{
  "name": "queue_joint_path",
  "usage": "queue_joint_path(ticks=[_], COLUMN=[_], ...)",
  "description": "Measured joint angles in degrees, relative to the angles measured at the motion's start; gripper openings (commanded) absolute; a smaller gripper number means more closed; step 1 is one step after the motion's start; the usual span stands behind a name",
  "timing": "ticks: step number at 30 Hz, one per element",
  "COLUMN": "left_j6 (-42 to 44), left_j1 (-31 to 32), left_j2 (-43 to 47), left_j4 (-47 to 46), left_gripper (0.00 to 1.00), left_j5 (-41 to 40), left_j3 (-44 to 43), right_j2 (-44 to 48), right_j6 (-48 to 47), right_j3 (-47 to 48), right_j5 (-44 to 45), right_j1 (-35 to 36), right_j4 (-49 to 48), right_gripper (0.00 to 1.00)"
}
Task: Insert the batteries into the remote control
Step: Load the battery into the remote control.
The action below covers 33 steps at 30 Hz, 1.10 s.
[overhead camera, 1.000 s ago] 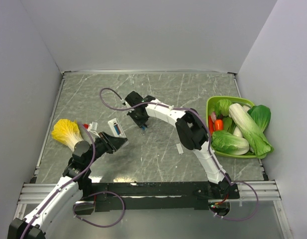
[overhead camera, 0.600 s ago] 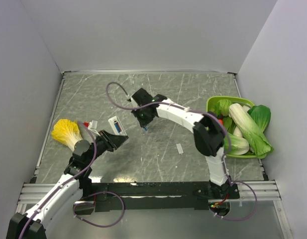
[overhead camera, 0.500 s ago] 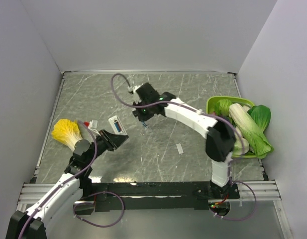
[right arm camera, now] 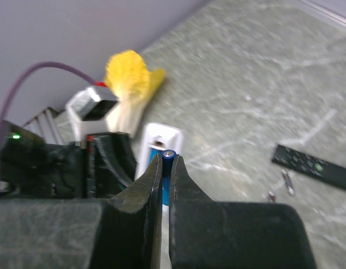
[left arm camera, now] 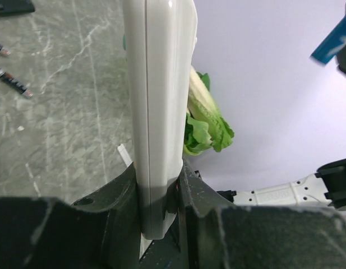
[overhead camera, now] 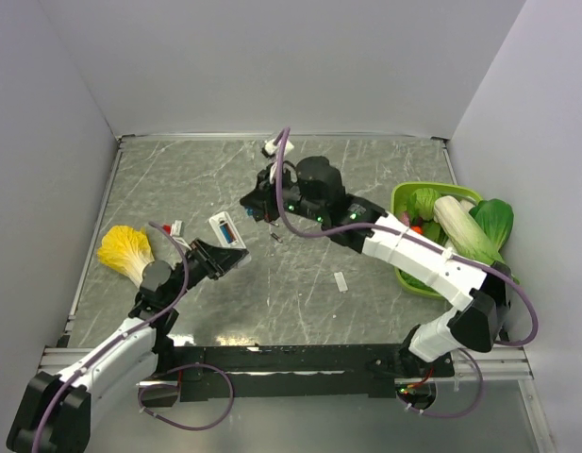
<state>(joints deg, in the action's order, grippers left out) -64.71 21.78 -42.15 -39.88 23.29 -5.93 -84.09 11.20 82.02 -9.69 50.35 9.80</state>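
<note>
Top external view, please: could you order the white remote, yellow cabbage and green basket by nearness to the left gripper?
1. The white remote, clamped in the left gripper itself.
2. The yellow cabbage, to its left.
3. The green basket, far right of the table.

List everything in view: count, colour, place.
remote control: 1, white, in the left gripper, back compartment open
battery: 1, blue, in the right gripper above the remote; more blue shows in the compartment, maybe a second
black remote: 1, black, flat on the table
cabbage: 1, yellow, table's left side
wrist camera: 1, white and red, on the left arm
basket: 1, green, right edge, holding several leafy greens
strip: 1, white, mid-table
dark bits: 2, near the black remote, too small to identify
table: 1, grey marbled
left gripper: shut on the remote control
right gripper: shut on the battery
</note>
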Motion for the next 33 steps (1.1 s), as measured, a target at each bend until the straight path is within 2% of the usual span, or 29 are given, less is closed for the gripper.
queue_joint_path(ticks=[6,16,33], left_j6=[-1.6,-2.5,-4.2], left_j1=[0.0,0.0,0.0], left_j2=[-0.3,2.3,2.2], left_j4=[-3.2,-4.0,-3.5], left_gripper=[0.02,0.02,0.02], left_j5=[1.1,1.4,1.3], left_j3=[-1.9,-2.8,-4.1], right_j2=[0.1,0.0,-4.3], right_j6=[1.0,0.7,-3.4], right_j3=[-4.8,-5.3,-6.2], right_j5=[2.1,5.9,8.4], right_j1=[4.4,6.8,9.2], right_j4=[-7.6,-13.4,-17.0], right_gripper=[0.0,0.0,0.0])
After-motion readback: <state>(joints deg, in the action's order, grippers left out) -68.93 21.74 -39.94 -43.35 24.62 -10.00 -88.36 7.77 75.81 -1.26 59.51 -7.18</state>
